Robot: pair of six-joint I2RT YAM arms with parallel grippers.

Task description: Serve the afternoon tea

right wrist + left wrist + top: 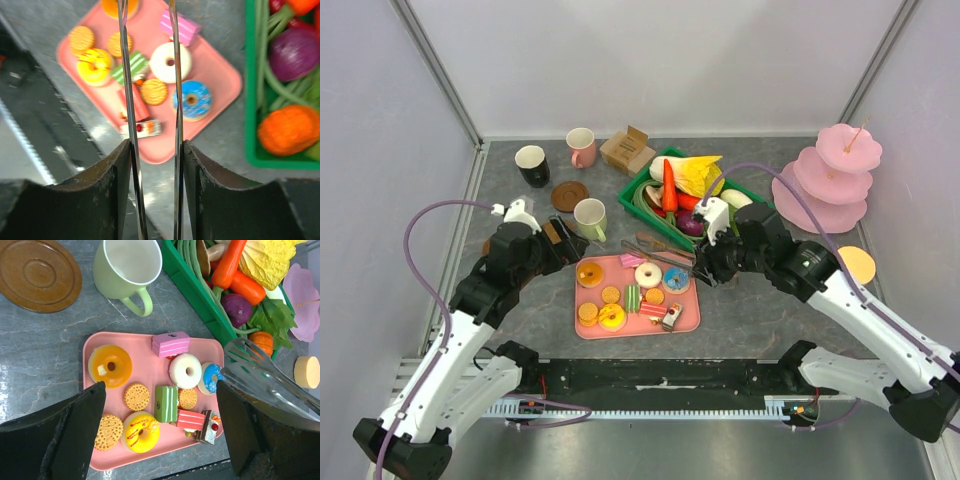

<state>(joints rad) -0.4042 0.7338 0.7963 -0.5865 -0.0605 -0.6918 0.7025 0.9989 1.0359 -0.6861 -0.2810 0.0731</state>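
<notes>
Your right gripper (156,145) is clamped on a pair of shiny metal tongs (125,75), with one arm pressed against the inside of each finger. The two arms stand apart and run out over the flat pink plastic tray (145,360), and their ends pass off the top of the right wrist view. Your left gripper (160,390) has its jaws spread wide and grasps nothing. It sits at the tray's left side, near the pale-green ceramic mug (590,218), which stands upright just beyond the tray's far left corner. On the tray you have an orange-iced toy donut (110,366), a pink striped cake slice (170,344), a white-iced donut (185,371), a blue-iced donut (210,378) and a yellow-iced donut (140,432). There are also round orange biscuits (136,396), a green striped cake slice (166,403), a red striped cake slice (190,419) and a small chocolate cake piece (209,421). A round brown wooden coaster (570,195) lies on the table between the green mug and the glossy black mug (532,165). The pink mug (582,147) stands further back, beside a small cardboard box (628,150). The green plastic crate (200,300) of toy vegetables sits just beyond the right half of the tray's far edge. The pink three-tier cake stand (830,180) is at the far right, well apart from the tray.
</notes>
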